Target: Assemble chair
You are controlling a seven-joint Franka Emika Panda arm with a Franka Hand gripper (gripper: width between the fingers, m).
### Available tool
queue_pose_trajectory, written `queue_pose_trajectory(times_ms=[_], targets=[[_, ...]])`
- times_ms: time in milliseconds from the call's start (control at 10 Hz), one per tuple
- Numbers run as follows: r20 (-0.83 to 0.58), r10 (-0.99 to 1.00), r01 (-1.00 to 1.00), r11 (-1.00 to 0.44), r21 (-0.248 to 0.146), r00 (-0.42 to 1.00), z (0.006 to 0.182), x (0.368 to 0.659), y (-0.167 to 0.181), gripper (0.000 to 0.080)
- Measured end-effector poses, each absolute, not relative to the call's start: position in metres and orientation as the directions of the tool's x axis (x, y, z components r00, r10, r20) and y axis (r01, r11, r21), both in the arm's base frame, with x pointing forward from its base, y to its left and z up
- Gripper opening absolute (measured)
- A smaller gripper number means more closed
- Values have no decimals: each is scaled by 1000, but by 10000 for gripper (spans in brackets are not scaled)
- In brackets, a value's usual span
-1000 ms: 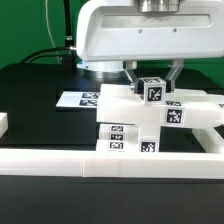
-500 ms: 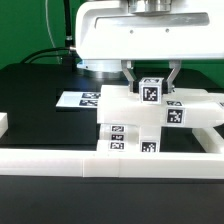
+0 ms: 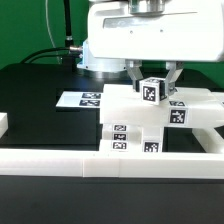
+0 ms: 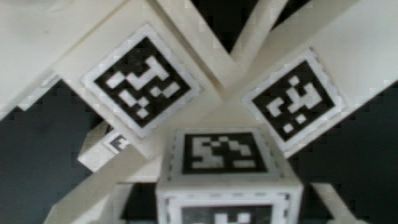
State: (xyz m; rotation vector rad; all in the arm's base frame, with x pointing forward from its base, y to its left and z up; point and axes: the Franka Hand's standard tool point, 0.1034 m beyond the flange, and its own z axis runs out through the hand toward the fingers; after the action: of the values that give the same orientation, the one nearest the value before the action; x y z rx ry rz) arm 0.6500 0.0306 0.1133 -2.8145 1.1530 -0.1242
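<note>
Black tabletop, green wall behind, black cable hanging at the back. Marker board lies flat twd the exterior view's left. Chair, part-built, sits centre-right, just behind the white border rail along the near edge. Gripper clenched on a tagged block atop the stack, one finger each side.

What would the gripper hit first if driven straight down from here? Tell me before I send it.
The gripper points down, its fingers shut on a small tagged block. Straight below, the white chair panel would likely be met first, by the block; the gap between them is unclear.
</note>
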Motion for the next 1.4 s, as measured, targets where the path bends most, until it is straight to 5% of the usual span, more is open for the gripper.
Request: queue_pose_trajectory(times_ms=[700, 800, 900, 1000, 1100, 1400], targets=[[-125, -985, -985, -97, -144, 116, 111, 648, 35, 284], [-129, -987, -986, -81, -142, 100, 111, 647, 36, 289], [-125, -984, -983, -109, -146, 127, 110, 647, 36, 479], [-121, -980, -979, -138, -149, 156, 111, 648, 37, 479], [-119, -976, -974, -166, -152, 185, 113, 650, 38, 597], [-86, -926, -921, -348, -174, 366, 113, 650, 38, 648]])
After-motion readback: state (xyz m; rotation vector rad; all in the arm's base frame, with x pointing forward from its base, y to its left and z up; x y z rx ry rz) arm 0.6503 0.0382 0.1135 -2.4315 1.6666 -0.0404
